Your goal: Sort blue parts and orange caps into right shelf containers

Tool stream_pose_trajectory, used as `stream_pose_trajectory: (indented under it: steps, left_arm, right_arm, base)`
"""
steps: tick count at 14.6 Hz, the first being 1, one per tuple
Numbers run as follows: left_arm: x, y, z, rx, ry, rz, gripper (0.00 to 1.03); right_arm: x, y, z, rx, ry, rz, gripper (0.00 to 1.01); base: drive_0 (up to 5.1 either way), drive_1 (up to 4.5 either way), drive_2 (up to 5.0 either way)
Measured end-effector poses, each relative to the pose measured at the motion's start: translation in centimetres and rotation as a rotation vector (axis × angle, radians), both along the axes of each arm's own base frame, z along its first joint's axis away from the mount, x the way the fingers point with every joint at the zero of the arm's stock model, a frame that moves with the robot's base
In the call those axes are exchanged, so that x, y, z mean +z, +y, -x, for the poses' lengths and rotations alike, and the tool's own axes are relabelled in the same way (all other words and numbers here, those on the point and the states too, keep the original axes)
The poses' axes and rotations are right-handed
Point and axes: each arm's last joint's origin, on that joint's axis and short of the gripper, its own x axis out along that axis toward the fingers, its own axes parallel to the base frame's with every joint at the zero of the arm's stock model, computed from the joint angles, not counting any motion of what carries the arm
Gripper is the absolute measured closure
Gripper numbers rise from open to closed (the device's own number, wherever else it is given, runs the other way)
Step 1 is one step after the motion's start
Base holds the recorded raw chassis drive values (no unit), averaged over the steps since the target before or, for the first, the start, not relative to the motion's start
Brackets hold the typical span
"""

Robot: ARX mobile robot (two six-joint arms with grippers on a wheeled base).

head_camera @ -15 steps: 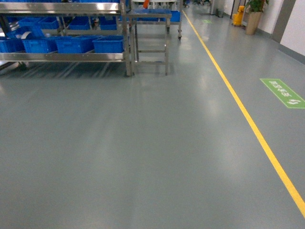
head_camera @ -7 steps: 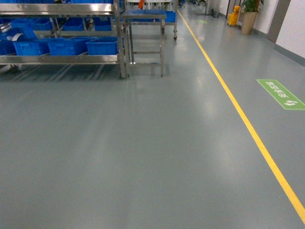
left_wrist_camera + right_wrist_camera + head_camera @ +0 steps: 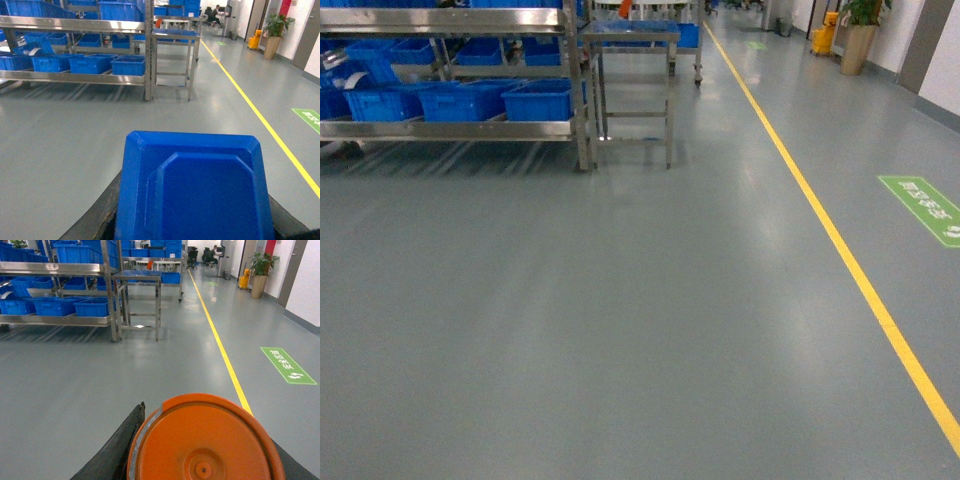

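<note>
1. Filling the lower half of the left wrist view, a blue part [image 3: 195,190] sits right against the lens, a flat face with bevelled corners and a raised inner panel. Dark gripper material shows at its lower left and right edges; the left gripper appears closed on it, fingertips out of sight.
2. Right wrist view: an orange cap [image 3: 205,440], round with a rim and a small centre dimple, fills the bottom of the frame. A black finger [image 3: 120,445] lies against its left side; the right gripper appears clamped on it.
3. Head view shows neither arm, only grey floor [image 3: 620,320] with a yellow line [image 3: 860,280] running away on the right and a green floor sign [image 3: 925,208] beyond it.
4. Steel shelf rack [image 3: 450,128] stands far left, well apart from the robot, with blue bins [image 3: 545,100] in a row on its lower level.
5. Small steel table [image 3: 632,36] stands just beside the rack's right end.
6. Potted plant [image 3: 862,30] and a yellow mop bucket [image 3: 824,38] stand at far right.
</note>
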Motion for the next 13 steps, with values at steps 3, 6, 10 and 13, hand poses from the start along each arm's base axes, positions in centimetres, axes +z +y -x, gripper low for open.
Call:
stream_pose_trajectory:
  steps: [3,6,10,13]
  left_arm:
    - [-0.02,0.0,0.0,0.0,0.002,0.0,0.59]
    - [-0.01,0.0,0.0,0.0,0.001,0.0,0.59]
    - [0.0,0.0,0.0,0.001,0.0,0.0,0.59]
    - [-0.02,0.01,0.0,0.002,0.002,0.0,0.59]
  right_arm:
    - [-0.02,0.0,0.0,0.0,0.002,0.0,0.57]
    - [-0.02,0.0,0.0,0.0,0.002,0.0,0.57]
    - [-0.02,0.0,0.0,0.0,0.002,0.0,0.57]
    - [-0.02,0.0,0.0,0.0,0.002,0.0,0.57]
  base:
    - [0.0,4.12,-4.1]
    - [0.1,4.19,-4.1]
    - [0.0,4.14,-4.2]
    - [0.0,4.17,-4.2]
